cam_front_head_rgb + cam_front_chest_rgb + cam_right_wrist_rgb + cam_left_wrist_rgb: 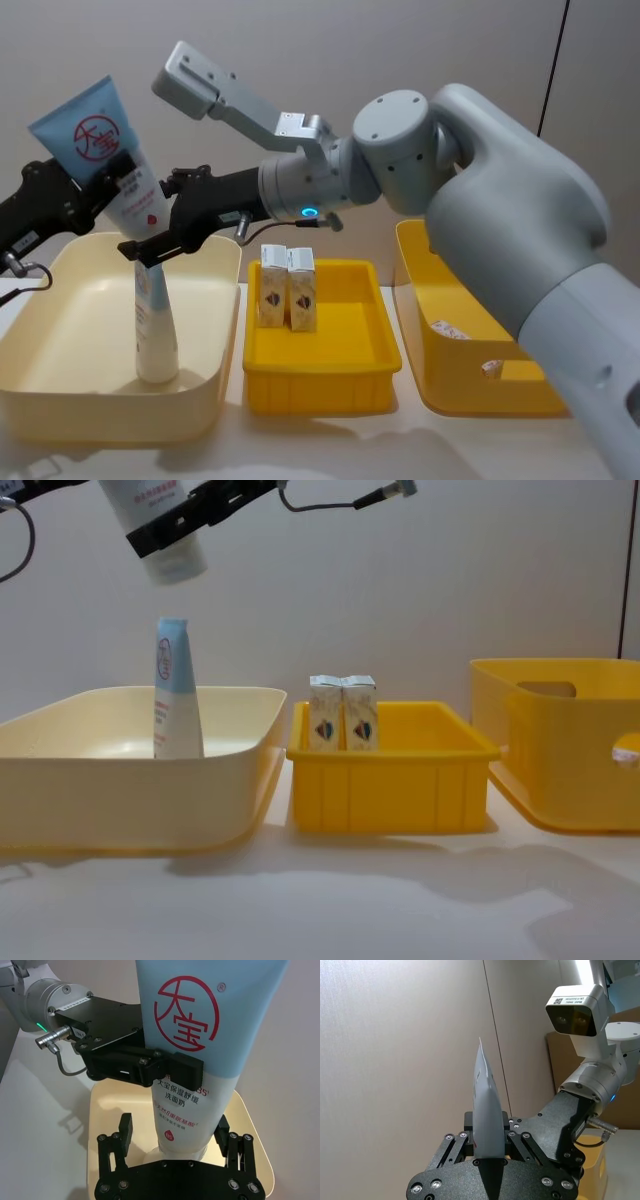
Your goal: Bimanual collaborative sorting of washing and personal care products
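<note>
Above cream bin (215, 395), blue-white red-logo tube (110, 160)

Three bins sit in a row on the surface (420, 445): the left bin (60, 390) holds one upright tube (155, 330), the middle bin (355, 360) two upright cartons (287, 287) side by side, and the right bin (440, 380) stands just beside it.
</note>
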{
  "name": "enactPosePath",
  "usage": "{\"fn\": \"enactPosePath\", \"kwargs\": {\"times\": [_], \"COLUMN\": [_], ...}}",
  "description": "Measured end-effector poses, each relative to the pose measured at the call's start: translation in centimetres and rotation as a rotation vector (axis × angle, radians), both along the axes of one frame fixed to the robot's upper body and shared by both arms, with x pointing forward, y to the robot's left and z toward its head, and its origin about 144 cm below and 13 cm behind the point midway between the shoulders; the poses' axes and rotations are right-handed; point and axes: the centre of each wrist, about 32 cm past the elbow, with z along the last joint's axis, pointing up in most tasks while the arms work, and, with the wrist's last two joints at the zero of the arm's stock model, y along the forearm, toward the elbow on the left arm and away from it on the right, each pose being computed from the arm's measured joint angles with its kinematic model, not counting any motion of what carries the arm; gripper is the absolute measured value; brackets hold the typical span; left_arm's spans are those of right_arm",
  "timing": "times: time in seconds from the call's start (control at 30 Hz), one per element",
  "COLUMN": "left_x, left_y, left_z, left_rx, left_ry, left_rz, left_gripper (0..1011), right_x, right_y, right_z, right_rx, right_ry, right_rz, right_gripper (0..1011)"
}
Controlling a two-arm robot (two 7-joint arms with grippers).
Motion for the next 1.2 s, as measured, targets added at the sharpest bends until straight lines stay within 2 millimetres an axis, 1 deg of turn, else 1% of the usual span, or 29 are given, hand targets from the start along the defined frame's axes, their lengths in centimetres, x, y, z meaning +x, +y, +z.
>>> {"fn": "enactPosePath", "kwargs": {"times": [0.1, 0.13, 0.23, 0.27, 0.3, 0.4, 0.47, 0.6, 0.87, 1.2], "left_x": [0.06, 0.09, 0.12, 0.14, 0.15, 0.18, 0.18, 0.2, 0.23, 0.25], "left_y": [-0.03, -0.05, -0.07, -0.08, -0.09, -0.11, -0.1, -0.11, -0.14, -0.15], "left_z": [0.06, 0.09, 0.12, 0.13, 0.15, 0.19, 0.19, 0.2, 0.22, 0.23], "left_rx": [0.0, 0.0, 0.0, 0.0, 0.0, 0.0, 0.0, 0.0, 0.001, 0.001], "left_ry": [-0.001, -0.001, -0.001, -0.002, -0.002, -0.003, -0.002, -0.002, -0.003, -0.003], "left_rz": [-0.001, -0.002, -0.002, -0.003, -0.003, -0.004, -0.003, -0.003, -0.004, -0.005], "left_gripper": [268, 267, 267, 267, 267, 267, 268, 267, 268, 268], "right_x": [0.06, 0.08, 0.11, 0.12, 0.12, 0.13, 0.14, 0.15, 0.18, 0.18], "right_y": [0.15, 0.23, 0.35, 0.42, 0.46, 0.55, 0.61, 0.68, 0.79, 0.86], "right_z": [-0.05, -0.08, -0.1, -0.1, -0.09, -0.12, -0.13, -0.12, -0.16, -0.19], "right_rx": [0.001, 0.002, 0.003, 0.003, 0.003, 0.004, 0.004, 0.005, 0.006, 0.006], "right_ry": [-0.001, -0.001, -0.002, -0.002, -0.003, -0.004, -0.004, -0.004, -0.005, -0.005], "right_rz": [0.0, 0.0, 0.0, 0.001, 0.001, 0.002, 0.003, 0.004, 0.005, 0.005], "right_gripper": [959, 918, 871, 822, 811, 715, 675, 640, 603, 599]}}
